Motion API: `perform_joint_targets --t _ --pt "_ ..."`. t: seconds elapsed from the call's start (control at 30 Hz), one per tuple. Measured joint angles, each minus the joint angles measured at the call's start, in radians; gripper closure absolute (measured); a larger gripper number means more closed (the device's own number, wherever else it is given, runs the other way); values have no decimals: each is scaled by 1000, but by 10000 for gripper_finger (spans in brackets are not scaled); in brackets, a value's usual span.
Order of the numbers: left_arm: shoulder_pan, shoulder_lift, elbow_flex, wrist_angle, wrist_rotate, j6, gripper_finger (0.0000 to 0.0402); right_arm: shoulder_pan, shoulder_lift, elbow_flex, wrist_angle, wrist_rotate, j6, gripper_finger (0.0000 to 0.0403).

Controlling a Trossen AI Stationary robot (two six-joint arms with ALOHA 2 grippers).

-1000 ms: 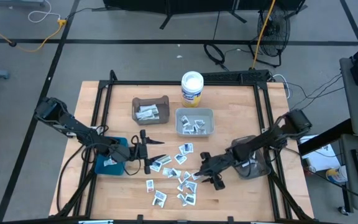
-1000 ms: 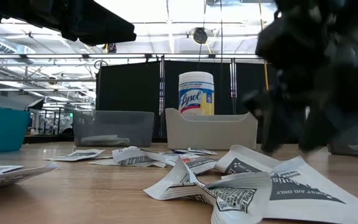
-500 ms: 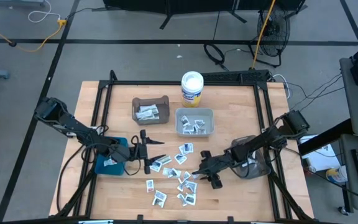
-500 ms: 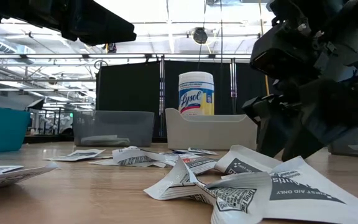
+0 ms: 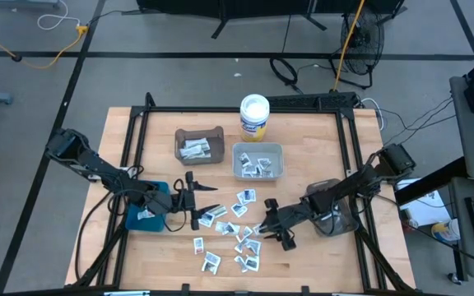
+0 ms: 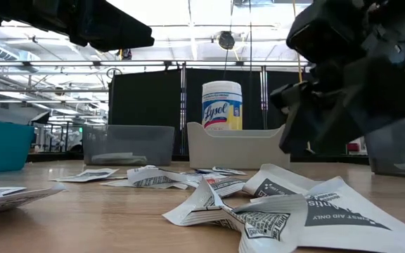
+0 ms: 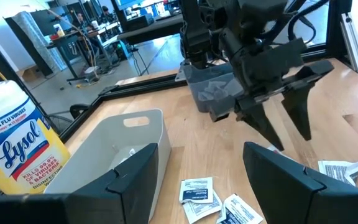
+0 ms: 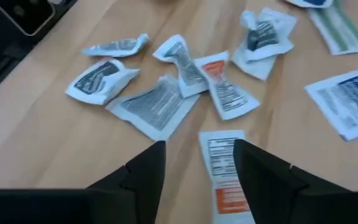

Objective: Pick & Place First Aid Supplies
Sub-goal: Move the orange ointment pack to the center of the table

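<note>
The first aid supplies [image 5: 235, 227] lie scattered flat on the wooden table's near middle as small white packets [image 8: 182, 68]; in the low view they show as crumpled packets [image 6: 280, 211]. My right gripper [image 5: 263, 225] hovers open just right of the pile, slanting down, clear of the table [image 6: 281, 128]. A packet with orange print [image 8: 224, 167] lies on the table below the gap between its fingers. My left gripper [image 5: 208, 200] waits open at the pile's left, pointing level toward the right [image 7: 210, 180], beside the teal bin [image 5: 142, 215].
Behind the pile stand a brown bin [image 5: 198, 145] and a light grey bin [image 5: 271, 154], both holding packets. A white Lysol tub [image 5: 254, 115] stands at the far edge. A grey bin [image 5: 336, 220] sits under my right arm. A black frame [image 5: 352, 156] borders the table.
My right gripper barely moved; it hangs low, just above the packets, with nothing in it. The packets lie as before.
</note>
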Motion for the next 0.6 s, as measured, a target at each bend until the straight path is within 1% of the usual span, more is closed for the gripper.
perform_joint_targets --t 0.07,0.13,0.43,0.6 --pt "0 0 0 0 0 0 160 0 0 0 -30 35 -3 209" --pt "0 0 0 0 0 0 160 -3 2 0 -72 43 5 204" --pt "0 0 0 1 0 -1 160 -8 68 4 -59 51 27 178" --pt "0 0 0 1 0 -2 160 -9 83 4 -64 56 37 183"
